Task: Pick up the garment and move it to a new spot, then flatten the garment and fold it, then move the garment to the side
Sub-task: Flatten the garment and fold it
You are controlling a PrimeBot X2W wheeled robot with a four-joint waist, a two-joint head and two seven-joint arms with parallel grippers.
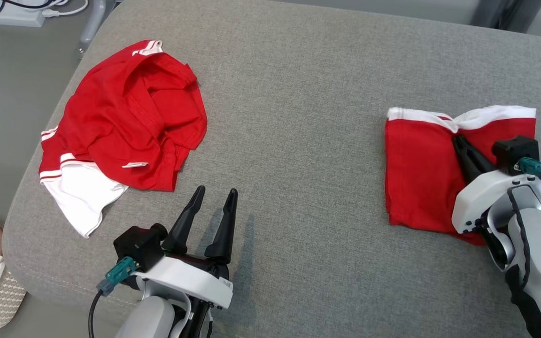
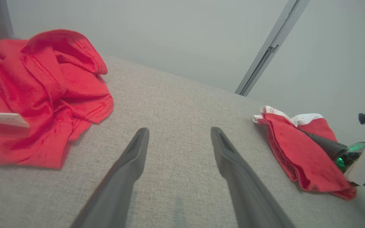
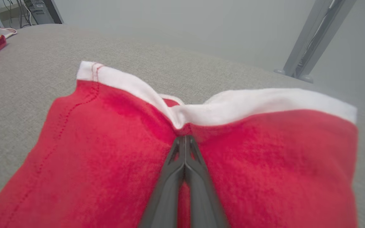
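Right end effector (image 1: 456, 139) I see clenched on the folded garment (image 1: 416, 173) near its white band; left end effector (image 1: 216, 191) released, beside the crumpled red garment (image 1: 129, 117).

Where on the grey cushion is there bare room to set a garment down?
Free: the middle of the grey cushion, between the crumpled red garment at left and the folded red garment at right, ahead of the open left pincer. Crowded: the right end, where the right pincer is shut on the folded one.
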